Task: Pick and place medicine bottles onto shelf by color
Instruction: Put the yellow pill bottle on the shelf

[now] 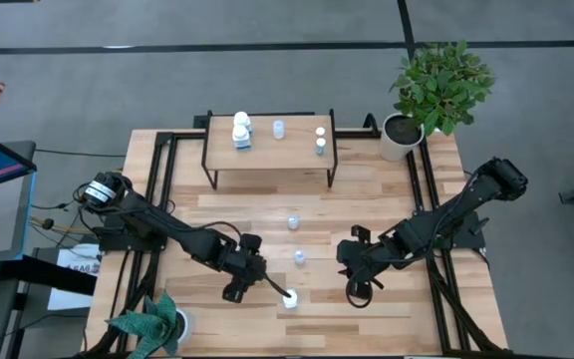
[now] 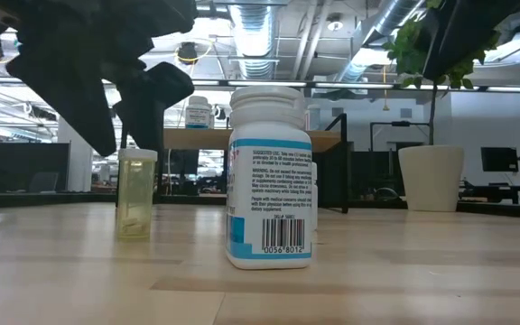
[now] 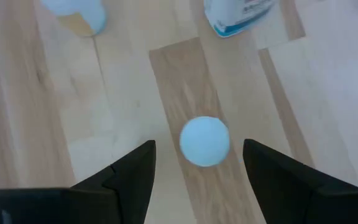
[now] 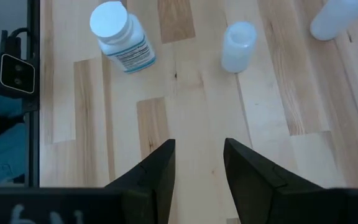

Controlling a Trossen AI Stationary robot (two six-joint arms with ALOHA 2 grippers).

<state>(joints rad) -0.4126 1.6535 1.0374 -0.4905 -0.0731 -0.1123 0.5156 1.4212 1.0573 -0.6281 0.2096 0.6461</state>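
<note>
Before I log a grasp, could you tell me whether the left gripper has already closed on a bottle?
No: the left gripper stands open, with the pale-blue bottle cap between its fingers but clear of both.

We read a barcode on the white medicine bottle [image 2: 270, 176] up front, with digits under it that look like "0056 8012" (the fine print above it is too small to make out). Nothing else is legible.

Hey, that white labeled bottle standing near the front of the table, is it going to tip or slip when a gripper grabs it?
The white labeled bottle stands upright on a broad base, so it probably resists tipping. Its smooth label may be somewhat slippery. If knocked over, its round body would likely roll.
</note>
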